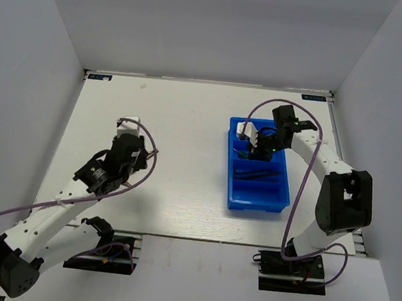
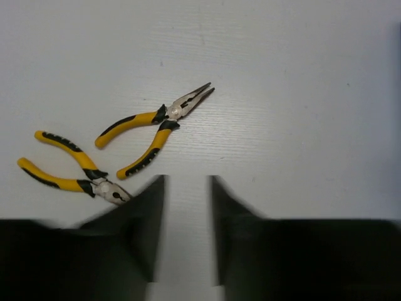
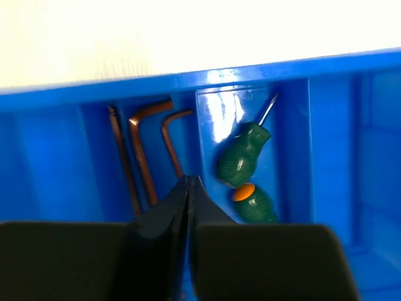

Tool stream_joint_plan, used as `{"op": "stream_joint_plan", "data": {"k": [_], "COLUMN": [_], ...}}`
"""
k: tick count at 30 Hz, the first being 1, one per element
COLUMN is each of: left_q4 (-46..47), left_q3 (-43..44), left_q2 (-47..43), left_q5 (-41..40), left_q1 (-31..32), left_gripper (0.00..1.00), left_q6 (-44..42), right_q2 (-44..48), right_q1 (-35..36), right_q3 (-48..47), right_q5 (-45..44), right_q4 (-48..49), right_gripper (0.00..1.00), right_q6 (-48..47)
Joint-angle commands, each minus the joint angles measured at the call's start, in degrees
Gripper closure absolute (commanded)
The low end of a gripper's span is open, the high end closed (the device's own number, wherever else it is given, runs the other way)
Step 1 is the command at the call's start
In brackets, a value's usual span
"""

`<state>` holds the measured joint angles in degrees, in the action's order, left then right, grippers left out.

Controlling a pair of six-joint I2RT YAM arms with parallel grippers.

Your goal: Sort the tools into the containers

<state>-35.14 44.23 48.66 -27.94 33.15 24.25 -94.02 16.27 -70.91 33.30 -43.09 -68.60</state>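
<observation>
Over the tray [image 3: 250,76], the right gripper [image 3: 188,183] is held pressed together, empty; the left gripper [image 2: 188,180] is held spread apart, seemingly for the pliers [image 2: 168,116].

Robot lab booth, plain white walls [image 1: 221,30], white table [image 1: 181,134]

White arm links [image 1: 50,219], black joints [image 1: 345,201], looping purple cables [image 1: 274,101], matte black claw fingers [image 2: 143,235].
</observation>
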Motion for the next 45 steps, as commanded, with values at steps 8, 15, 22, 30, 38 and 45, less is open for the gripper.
{"op": "stream_joint_plan", "data": {"k": [8, 15, 22, 30, 38, 45], "left_q4": [-4.7, -2.7, -3.4, -3.1, -0.8, -3.7], "left_q3": [12.7, 16.2, 15.5, 16.9, 22.8, 27.6], "left_q2": [29.8, 42.4, 43.0, 44.4, 46.9, 54.0], "left_q5": [7.2, 14.6, 9.9, 7.5, 16.6, 17.7], "left_q1": [-1.2, -6.3, -11.1, -14.4, -14.4, -14.4], "left_gripper": [0.83, 0.42, 0.41, 0.43, 0.36, 0.4], "left_q6": [8.0, -1.0, -3.4, -7.7, -22.1, -26.3], "right_q2": [7.9, 17.0, 23.3, 22.9, 22.7, 22.6], "right_q1": [-1.1, -3.4, -5.2, -7.0, -8.4, -9.3], "right_q3": [-6.7, -0.3, 8.4, 8.6, 8.8, 9.0], "right_q5": [8.8, 19.1, 21.5, 23.8, 25.1, 25.6], "right_q4": [-1.3, -7.5, 2.6, 1.4, 1.5, 1.5], "right_gripper": [0.78, 0.64, 0.64, 0.64, 0.64, 0.63], "right_q6": [46.4, 39.9, 43.1, 42.5, 42.8, 43.2]}}
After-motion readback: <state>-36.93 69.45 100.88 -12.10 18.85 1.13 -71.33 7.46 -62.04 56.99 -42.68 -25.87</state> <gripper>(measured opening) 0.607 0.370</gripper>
